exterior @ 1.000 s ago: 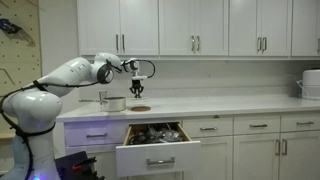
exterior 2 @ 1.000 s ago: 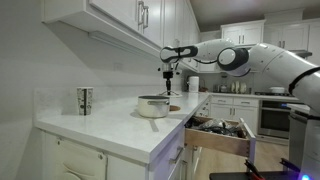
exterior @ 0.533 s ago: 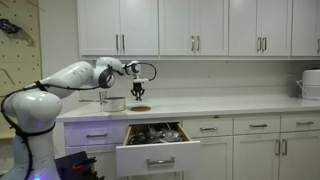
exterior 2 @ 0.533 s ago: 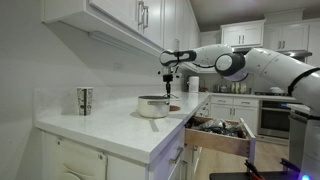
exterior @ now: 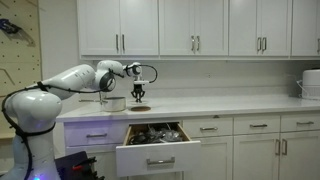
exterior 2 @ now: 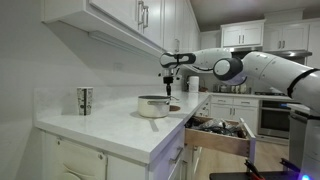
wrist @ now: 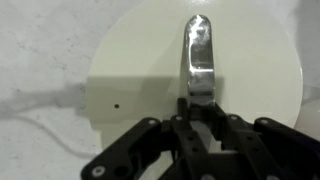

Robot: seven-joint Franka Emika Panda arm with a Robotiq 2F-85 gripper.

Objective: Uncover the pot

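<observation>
Fingers (wrist: 172, 128) clenched on the lid (wrist: 130, 90) by its handle (wrist: 197, 55). I've dropped lower, close to the table (exterior: 220, 103) beside the pot (exterior 2: 153, 105). Pot stands open; releasing comes next, I judge.

No readable text, labels or numbers in any view

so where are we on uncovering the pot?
Done, it seems: the pot looks open-topped in an exterior view. A flat round disc with a metal strap handle, probably its lid, is held above the counter beside it. In hand: the gripper holds that disc by its handle. Left: likely only setting the lid down and pulling the arm clear.
</observation>
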